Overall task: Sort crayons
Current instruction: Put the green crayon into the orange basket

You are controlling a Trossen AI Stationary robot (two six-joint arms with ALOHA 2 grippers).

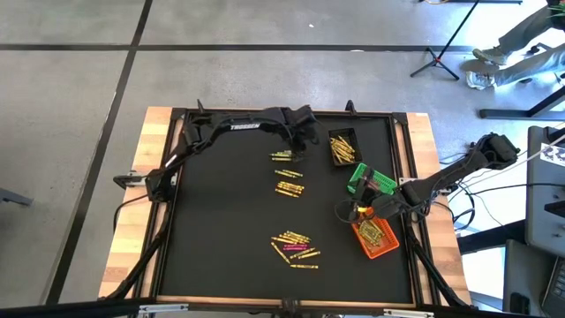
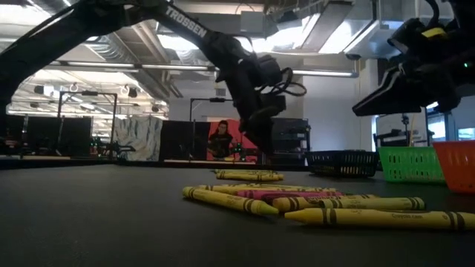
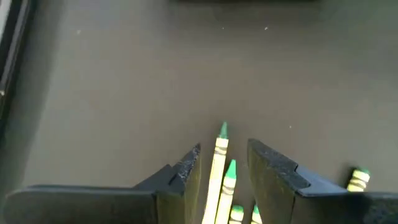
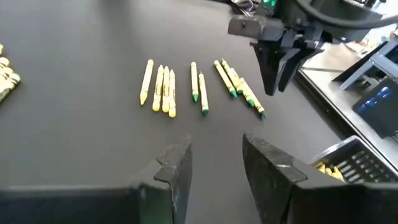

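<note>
The crayons point(image 1: 292, 246) are lying in 3 loose clusters down the middle of the frame on the black table point(image 1: 221, 230), green-tipped ones uppermost. They're looking light, stiff and roll-happy, probably snappable, so I'd be pinching 1 mid-shaft across the paper wrap. Left tool point(image 3: 222, 167) is hanging open, straddling a green-tipped crayon point(image 3: 220, 163). Right tool point(image 4: 212, 163) is sitting open and empty near the orange bin point(image 1: 377, 237) at right.

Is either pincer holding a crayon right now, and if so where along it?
No. The left pincer is open, straddling green-tipped crayons still lying on the mat. The right pincer is open and empty near the orange bin.
</note>
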